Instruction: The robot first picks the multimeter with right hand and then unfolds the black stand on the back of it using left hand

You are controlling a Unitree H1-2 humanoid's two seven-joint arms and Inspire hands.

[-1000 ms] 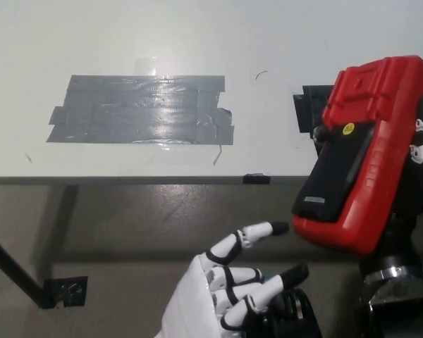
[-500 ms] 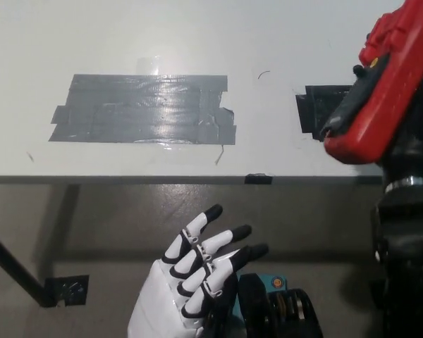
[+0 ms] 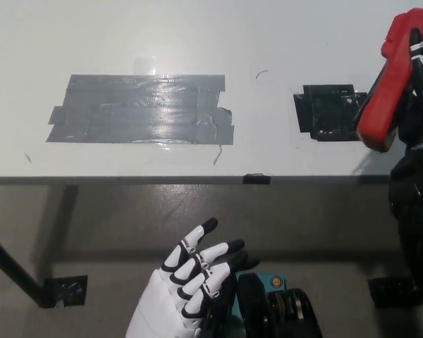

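At the far right edge of the frame the red multimeter (image 3: 389, 91) is held off the bench (image 3: 197, 42), tilted with its upper end at the top right corner and its lower end pointing down and left. The black right robot hand (image 3: 417, 84) is closed round it from behind — only part of the hand shows, against the right edge. The meter is seen nearly edge-on, so its back and the stand cannot be made out.

The white left robot hand (image 3: 187, 285) sits low in the frame, left of centre, below the bench's front edge; its fingers are spread and point up and right, holding nothing — well apart from the multimeter.

On the white bench lie a grey tape patch (image 3: 141, 109) at the upper left and a dark square mat (image 3: 326, 111) just left of the meter's lower end.
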